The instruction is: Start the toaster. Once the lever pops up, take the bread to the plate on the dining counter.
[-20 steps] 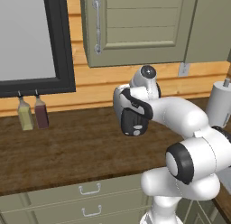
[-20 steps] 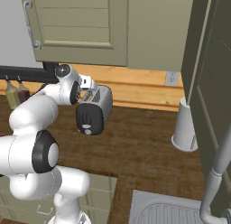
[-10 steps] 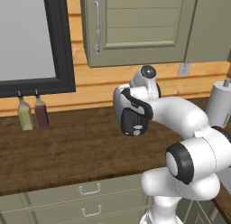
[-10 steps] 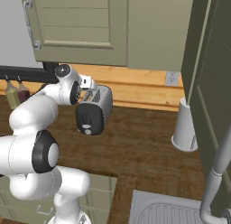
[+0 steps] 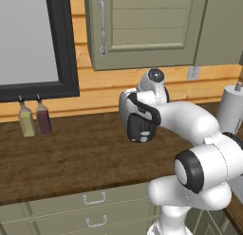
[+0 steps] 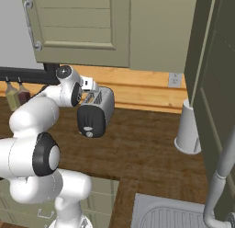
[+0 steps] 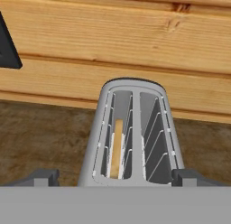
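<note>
The silver toaster (image 6: pixel 102 104) stands on the dark wood counter (image 6: pixel 147 144) against the plank wall, its black end panel (image 5: pixel 141 127) and pale knob facing the robot. In the hand view I look down along the toaster (image 7: pixel 133 128) and see a tan slice of bread (image 7: pixel 117 147) sunk in the left slot. My gripper (image 7: pixel 116 177) is open, one fingertip (image 7: pixel 43 176) on each side of the toaster's near end, touching nothing. I cannot make out the lever. The plate and the dining counter are out of view.
Two bottles (image 5: pixel 34 119) stand at the wall to the left under a black-framed window. A white cylinder (image 6: pixel 187 130) stands to the toaster's right. A sink (image 6: pixel 170 213) with a faucet (image 6: pixel 221 174) lies at the near right. Cabinets hang overhead.
</note>
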Controlling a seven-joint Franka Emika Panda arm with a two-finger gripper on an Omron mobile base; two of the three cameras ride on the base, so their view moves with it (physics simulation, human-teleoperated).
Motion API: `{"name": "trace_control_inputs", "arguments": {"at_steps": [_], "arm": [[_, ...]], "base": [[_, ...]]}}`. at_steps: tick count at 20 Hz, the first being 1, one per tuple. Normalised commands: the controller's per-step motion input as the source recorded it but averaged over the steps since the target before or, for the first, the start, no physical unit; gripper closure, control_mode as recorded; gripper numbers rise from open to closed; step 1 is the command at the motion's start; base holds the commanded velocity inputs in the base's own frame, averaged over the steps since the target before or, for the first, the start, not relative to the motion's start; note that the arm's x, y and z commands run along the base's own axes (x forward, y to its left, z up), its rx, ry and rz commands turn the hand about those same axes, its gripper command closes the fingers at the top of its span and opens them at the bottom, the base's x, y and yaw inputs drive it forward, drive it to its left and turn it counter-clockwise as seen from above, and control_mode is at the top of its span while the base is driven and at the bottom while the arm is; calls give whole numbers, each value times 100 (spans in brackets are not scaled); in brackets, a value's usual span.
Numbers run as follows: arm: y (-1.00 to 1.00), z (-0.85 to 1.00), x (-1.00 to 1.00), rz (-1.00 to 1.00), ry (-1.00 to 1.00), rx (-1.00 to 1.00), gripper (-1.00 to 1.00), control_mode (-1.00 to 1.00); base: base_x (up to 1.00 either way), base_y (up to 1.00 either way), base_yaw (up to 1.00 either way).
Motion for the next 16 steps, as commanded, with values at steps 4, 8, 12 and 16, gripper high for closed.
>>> {"name": "trace_control_inputs", "arguments": {"at_steps": [4,8,12,16], "arm": [[0,0,0,0,0,0,-100,-100],[0,0,0,0,0,0,-100,-100],[0,0,0,0,0,0,-100,-100],[0,0,0,0,0,0,-100,-100]], "base": [[0,0,0],[0,0,0],[0,0,0],[0,0,0]]}}
